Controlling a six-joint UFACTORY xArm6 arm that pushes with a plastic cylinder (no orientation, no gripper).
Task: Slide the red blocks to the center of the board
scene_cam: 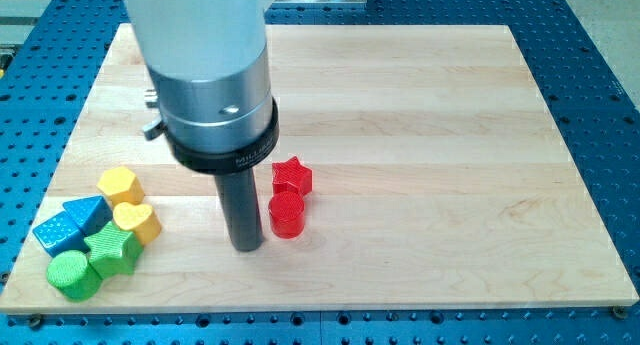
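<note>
Camera view:

- Surface: pale wooden board on a blue perforated bench; grain running left to right.
- Arm: grey-white housing with a metal collar and black ring, filling the view's upper left.
- My tip: lower end of the dark rod, resting on the board just to the view's left of the red cylinder, seemingly a narrow gap between, though contact cannot be ruled out.
- Pincer: none fitted; no open or closed state to report, only the bare rod.
- Red star block: slightly left of the board's middle, touching or nearly touching the red cylinder below it.
- Red cylinder block: directly toward the view's bottom from the star, upright.
- Yellow block, yellow heart block, blue block, green star block, green cylinder block: clustered at the view's lower left corner, well apart from the reds.
- Progress, as judged: both reds close to centre, a short push toward the view's right and slightly up remaining.
- Risk: push on the cylinder alone likely to separate the pair, leaving the star behind.
- Risk: off-centre contact likely to roll the cylinder round the rod or spin the star aside.
- Risk: overshoot past centre from too long a stroke.
- Writing: white lettering on the black ring, too small to read with confidence.
</note>
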